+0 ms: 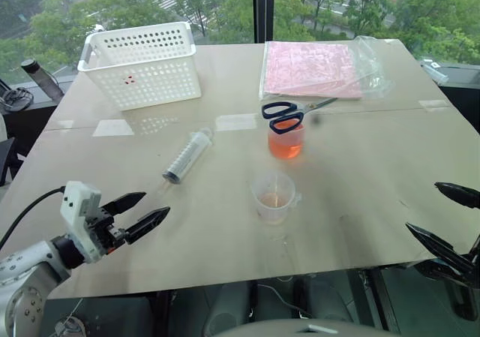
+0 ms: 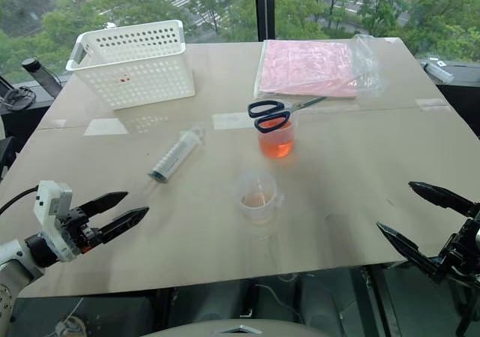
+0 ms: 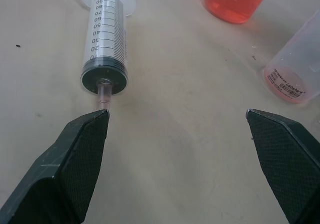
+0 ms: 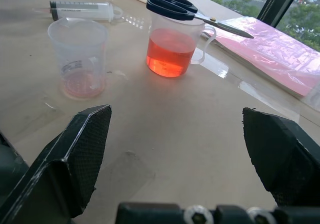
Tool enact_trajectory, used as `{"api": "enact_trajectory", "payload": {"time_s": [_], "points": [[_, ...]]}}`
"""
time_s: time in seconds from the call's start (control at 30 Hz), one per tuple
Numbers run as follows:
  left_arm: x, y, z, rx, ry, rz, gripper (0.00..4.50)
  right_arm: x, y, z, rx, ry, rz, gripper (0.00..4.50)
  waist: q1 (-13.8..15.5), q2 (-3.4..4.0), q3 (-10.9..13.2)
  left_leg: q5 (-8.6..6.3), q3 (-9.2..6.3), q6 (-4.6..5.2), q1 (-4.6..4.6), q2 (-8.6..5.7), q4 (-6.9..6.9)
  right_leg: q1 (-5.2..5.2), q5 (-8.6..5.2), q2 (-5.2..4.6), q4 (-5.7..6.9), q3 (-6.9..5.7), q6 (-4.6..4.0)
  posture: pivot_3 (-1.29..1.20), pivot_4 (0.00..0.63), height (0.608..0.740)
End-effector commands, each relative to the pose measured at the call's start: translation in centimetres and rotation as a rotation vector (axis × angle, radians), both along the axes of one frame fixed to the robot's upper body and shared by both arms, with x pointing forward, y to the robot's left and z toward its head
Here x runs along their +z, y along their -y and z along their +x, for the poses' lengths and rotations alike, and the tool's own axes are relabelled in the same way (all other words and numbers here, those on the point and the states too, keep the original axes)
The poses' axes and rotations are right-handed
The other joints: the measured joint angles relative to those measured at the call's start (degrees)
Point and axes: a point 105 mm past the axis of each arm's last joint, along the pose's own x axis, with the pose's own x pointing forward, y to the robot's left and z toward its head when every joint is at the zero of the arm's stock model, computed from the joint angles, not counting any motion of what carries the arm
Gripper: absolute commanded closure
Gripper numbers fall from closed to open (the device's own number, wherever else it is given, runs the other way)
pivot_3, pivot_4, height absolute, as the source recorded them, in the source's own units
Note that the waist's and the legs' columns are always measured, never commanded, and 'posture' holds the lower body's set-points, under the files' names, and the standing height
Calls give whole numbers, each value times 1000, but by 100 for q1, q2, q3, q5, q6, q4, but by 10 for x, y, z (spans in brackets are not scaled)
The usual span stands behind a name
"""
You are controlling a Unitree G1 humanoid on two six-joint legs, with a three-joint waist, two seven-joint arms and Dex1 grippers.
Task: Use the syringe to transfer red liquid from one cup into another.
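On the table [image 1: 360,202], seen from the head camera, the syringe [image 1: 187,155] lay flat at about ten o'clock from the middle, its tip pointing toward the near left corner. At the middle stood the fuller cup [image 1: 286,143] holding red liquid [image 1: 286,148], with black-handled scissors [image 1: 283,116] resting across its rim. Just nearer, at six o'clock from it, stood the second cup [image 1: 273,197], nearly colourless with a thin orange tint at its base. A white basket [image 1: 142,65] sat at eleven o'clock and a pink sheet in a clear bag [image 1: 313,68] at one o'clock. The left gripper [image 1: 142,211] hovered at eight o'clock with its two black fingers spread apart and nothing between them, pointing toward the syringe. The right gripper [image 1: 442,221] hung at four o'clock off the table edge, its fingers also wide apart and empty.

From the left wrist, the syringe lay straight ahead, its tip close to one finger [image 3: 75,154] of the open claw; whether they touched I could not tell. Both cups stood further off to one side.

From the right wrist, the open fingers [image 4: 75,154] framed bare table, with the pale cup and the red cup standing beyond and the syringe lying behind them
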Motion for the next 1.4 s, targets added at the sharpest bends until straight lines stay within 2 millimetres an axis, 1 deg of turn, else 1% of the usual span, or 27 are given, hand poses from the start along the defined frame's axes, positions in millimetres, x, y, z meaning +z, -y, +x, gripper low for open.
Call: {"api": "enact_trajectory", "payload": {"time_s": [0.03, 0.1, 0.17, 0.2, 0.3, 0.33, 0.4, 0.43, 0.5, 0.53, 0.6, 0.7, 0.8, 0.9, 0.97, 1.0, 1.03, 1.1, 1.13, 1.2, 1.27, 1.3, 1.33, 1.4], "points": [[27, 6, 16, 3, 83, 21, 44, 17, -12, 1, 58, 57, 4, 2, 1, 1, 1, 0, 0, 0, 0, 0, 0, 0, 0, 0, 0, 0, 0, 0, 150, 740], [46, 9, 44, 37, 93, 90, 44, 28, -25, 7, 139, 93, 1, 2, 55, -3, 11, 1, -5, 0, 1, 0, 4, 2, 0, -1, 3, -3, 0, 0, 150, 740], [66, 10, 65, 74, 111, 169, 44, 35, -36, 12, 196, 107, 9, 2, 86, -11, 9, 4, -9, 0, -1, 1, 13, 3, 3, 0, 4, -9, -5, 0, 150, 740], [72, 9, 74, 95, 89, 190, 44, 38, -40, 13, 217, 114, 15, 2, 92, -10, 7, 4, -9, 0, 3, 1, 13, 7, 3, 0, 4, -10, -5, 0, 150, 740], [78, 15, 92, 85, -38, 279, 44, 44, -52, 16, 276, 120, 20, 2, 82, -8, 8, 2, -4, 6, -5, -4, 9, 4, 7, 2, -5, -10, 4, 0, 150, 740], [72, 16, 99, 87, -149, 336, 44, 45, -56, 16, 300, 124, 12, 2, 72, -7, 11, 1, -2, 8, -9, -7, 7, 1, 16, 3, -2, -9, 20, 0, 150, 740], [66, 17, 108, 100, -318, 410, 44, 47, -62, 18, 331, 134, 4, 2, 75, -23, 22, 2, -2, 5, -16, -10, 6, -2, 14, 9, -4, -12, 24, 0, 150, 740], [64, 19, 111, 102, -397, 418, 44, 49, -64, 20, 340, 141, 5, 2, 60, -23, 26, 4, -4, 3, -21, -11, 3, -6, 13, 14, -5, -15, 25, 0, 150, 740], [64, 30, 121, 76, -493, 435, 44, 53, -65, 22, 353, 158, -10, 2, 45, -36, 35, 12, -3, -12, -22, -17, 0, -7, 7, 16, -4, -14, 36, 0, 150, 740], [64, 32, 126, 80, -531, 450, 44, 54, -66, 23, 357, 165, -16, 2, 28, -39, 40, 13, -3, -12, -22, -20, -1, -7, 5, 18, -1, -12, 39, 0, 150, 740], [67, 34, 137, 96, -555, 503, 44, 58, -67, 23, 363, 177, -22, 2, -4, -44, 49, 12, -1, -11, -25, -30, 1, -8, -1, 38, 1, -8, 48, 0, 150, 740], [69, 32, 156, 125, -551, 554, 44, 60, -70, 21, 373, 190, -31, 2, -25, -51, 59, 11, 3, -9, -26, -31, 1, -10, -3, 37, 1, 1, 52, 0, 150, 740], [65, 28, 165, 135, -579, 581, 44, 58, -73, 19, 375, 193, -33, 2, -29, -53, 60, 11, 10, -9, -34, -30, 0, -25, -4, 17, 5, 8, 51, 0, 150, 740], [63, 32, 173, 128, -593, 565, 44, 58, -76, 16, 367, 198, -21, 2, -9, -54, 61, 12, 8, -10, -53, -29, 4, -46, -3, 14, 12, 6, 51, 0, 150, 740], [62, 38, 179, 112, -588, 562, 44, 57, -77, 15, 362, 197, -17, 2, 0, -54, 61, 13, 3, -9, -77, -29, 21, -60, -2, 12, 12, -1, 53, 0, 150, 740], [64, 43, 181, 89, -574, 566, 44, 56, -77, 15, 358, 195, -18, 2, 9, -57, 62, 13, -3, -9, -90, -30, 30, -67, -2, 11, 13, -6, 54, 0, 150, 740], [70, 50, 184, 53, -541, 549, 44, 55, -77, 14, 354, 193, -17, 2, 9, -59, 63, 13, -7, -8, -111, -32, 39, -84, -1, 8, 14, -10, 55, 0, 150, 740], [95, 70, 186, -77, -441, 456, 44, 55, -78, 13, 343, 193, -7, 2, 2, -68, 68, 13, -7, -8, -117, -35, 40, -88, 0, 4, 14, -10, 56, 0, 150, 740], [108, 76, 186, -128, -391, 416, 44, 56, -78, 12, 338, 193, -3, 2, 2, -75, 72, 13, -7, -8, -120, -35, 40, -92, 0, 2, 14, -10, 55, 0, 150, 740], [129, 83, 185, -223, -264, 372, 44, 55, -78, 10, 332, 190, -2, 2, -2, -78, 75, 13, -7, -8, -127, -34, 38, -101, -1, 1, 15, -10, 55, 0, 150, 740], [159, 90, 188, -311, -57, 283, 44, 53, -77, 9, 320, 189, -1, 2, -11, -76, 74, 13, -6, -9, -127, -34, 35, -103, -1, -2, 13, -9, 55, 0, 150, 740], [168, 94, 183, -366, -12, 274, 44, 53, -77, 9, 314, 189, 1, 2, -18, -76, 74, 13, -4, -9, -123, -33, 32, -103, -1, -4, 14, -7, 55, 0, 150, 740], [173, 99, 177, -436, 16, 293, 44, 53, -77, 9, 309, 189, 3, 2, -20, -74, 73, 14, -3, -10, -123, -31, 32, -104, 0, -3, 14, -7, 54, 0, 150, 740], [174, 111, 161, -570, 12, 332, 44, 52, -75, 9, 297, 189, 1, 2, -15, -74, 74, 14, 2, -10, -121, -31, 33, -104, 0, -3, 16, -5, 55, 0, 150, 740]]}}
